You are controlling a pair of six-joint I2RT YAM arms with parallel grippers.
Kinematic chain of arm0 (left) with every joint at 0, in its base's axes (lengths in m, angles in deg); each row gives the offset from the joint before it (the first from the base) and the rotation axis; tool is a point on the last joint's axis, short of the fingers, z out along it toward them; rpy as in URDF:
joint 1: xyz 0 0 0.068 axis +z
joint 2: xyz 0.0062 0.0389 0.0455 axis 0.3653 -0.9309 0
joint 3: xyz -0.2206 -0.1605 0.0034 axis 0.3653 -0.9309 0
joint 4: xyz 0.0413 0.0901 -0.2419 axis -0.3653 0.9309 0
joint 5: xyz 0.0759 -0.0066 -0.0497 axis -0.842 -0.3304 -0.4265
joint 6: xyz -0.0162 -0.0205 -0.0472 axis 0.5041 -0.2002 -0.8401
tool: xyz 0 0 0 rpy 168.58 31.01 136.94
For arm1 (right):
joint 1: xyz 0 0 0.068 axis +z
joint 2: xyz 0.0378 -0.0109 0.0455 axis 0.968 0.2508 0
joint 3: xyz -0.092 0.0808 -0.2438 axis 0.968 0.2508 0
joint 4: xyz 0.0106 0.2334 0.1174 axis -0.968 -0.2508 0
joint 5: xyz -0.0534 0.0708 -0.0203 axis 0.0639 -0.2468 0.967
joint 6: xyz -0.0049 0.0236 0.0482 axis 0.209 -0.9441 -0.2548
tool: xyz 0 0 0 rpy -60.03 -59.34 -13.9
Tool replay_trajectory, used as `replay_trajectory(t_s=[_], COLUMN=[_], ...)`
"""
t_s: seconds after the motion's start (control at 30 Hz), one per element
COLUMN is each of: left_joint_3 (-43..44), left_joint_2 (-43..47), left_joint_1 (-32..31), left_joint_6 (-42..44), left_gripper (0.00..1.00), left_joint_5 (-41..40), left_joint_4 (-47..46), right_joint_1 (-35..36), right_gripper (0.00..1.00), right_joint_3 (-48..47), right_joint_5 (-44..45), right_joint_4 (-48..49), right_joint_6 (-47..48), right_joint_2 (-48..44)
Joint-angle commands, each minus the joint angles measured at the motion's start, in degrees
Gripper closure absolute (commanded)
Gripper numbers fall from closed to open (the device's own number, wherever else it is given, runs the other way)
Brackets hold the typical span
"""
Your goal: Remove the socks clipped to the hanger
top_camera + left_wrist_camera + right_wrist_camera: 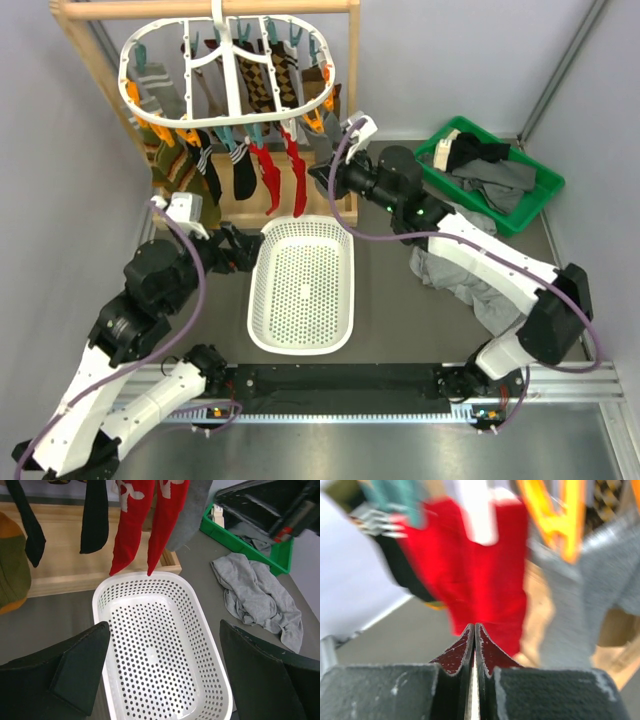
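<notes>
The white hanger (132, 97) hangs from the wooden rail with socks clipped all round it. Two red socks (283, 178) dangle at the front, a grey sock (321, 148) to their right, and black and olive ones to their left. My right gripper (334, 172) is up beside the grey sock. In the right wrist view it (475, 626) is shut, nothing between its fingers, with a red sock (485, 575) blurred just beyond the tips and the grey sock (585, 600) to the right. My left gripper (165, 625) stands open and empty, high over the white basket (102, 597).
The perforated white basket (262, 255) lies between the arms under the red socks (145, 525). A grey garment (445, 275) is heaped on the table to its right, a green bin (535, 210) with dark clothes behind it. The wooden stand (100, 70) carries the hanger.
</notes>
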Motion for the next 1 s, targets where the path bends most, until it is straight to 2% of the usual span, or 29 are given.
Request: replay_trajectory(t_s=[0.0, 0.03, 0.07, 0.17, 0.23, 0.33, 0.5, 0.53, 0.8, 0.87, 0.9, 0.93, 0.97], left_joint_3=[1.6, 1.8, 2.0, 1.8, 1.3, 0.8, 0.3, 0.1, -1.0, -0.9, -0.6, -0.5, -0.4], left_joint_2=[-5.1, -5.6, -6.1, -6.5, -6.0, -4.9, -2.4, -2.0, 0.9, 1.2, 1.2, 1.2, 1.3], left_joint_1=[-0.1, -0.2, -0.1, -0.1, -0.1, -0.2, -0.2, -0.1, -0.1, -0.1, -0.1, -0.1, -0.1], left_joint_6=[1.2, 1.0, 1.1, 0.6, 0.5, 0.4, -0.9, -1.1, -1.1, -1.0, -0.8, -0.6, -0.4], left_gripper=[0.06, 0.06, 0.06, 0.06, 0.06, 0.05, 0.04, 0.04, 0.04, 0.04, 0.04, 0.04, 0.04], left_joint_5=[-0.2, 0.0, 0.5, 2.3, 3.4, 3.6, 3.8, 4.0, 3.6, 3.4, 3.0, 2.8, 2.7], left_joint_4=[-6.8, -7.2, -7.6, -9.0, -9.0, -8.2, -5.7, -5.5, -3.3, -2.8, -2.7, -2.5, -2.4], right_joint_1=[2.8, 2.7, 2.8, 2.3, 1.6, -0.1, -4.6, -4.9, -4.8, -4.9, -4.8, -4.9, -4.9], right_gripper=[1.00, 1.00, 0.94, 0.58, 0.48, 0.38, 0.31, 0.31, 0.33, 0.52, 0.64, 0.83, 0.92], right_joint_3=[0.2, 0.5, -0.1, -1.8, -2.3, -3.8, -6.4, -6.9, -10.7, -12.3, -12.7, -13.2, -13.7], right_joint_5=[1.6, 3.3, 4.5, 8.8, 7.6, 6.2, -1.5, -3.2, -5.6, -5.1, -4.6, -4.4, -4.6], right_joint_4=[0.5, -0.3, -1.2, -3.4, -3.0, -2.4, -2.3, -2.4, 0.5, 0.2, -0.3, -0.6, -1.2], right_joint_6=[0.7, 1.2, 3.7, 8.1, 9.2, 10.9, 10.9, 13.4, 14.5, 13.4, 12.9, 11.8, 11.5], right_joint_2=[-6.9, -7.1, -7.2, -6.4, -5.4, -3.3, 1.1, 1.8, 10.4, 11.6, 12.1, 12.1, 11.6])
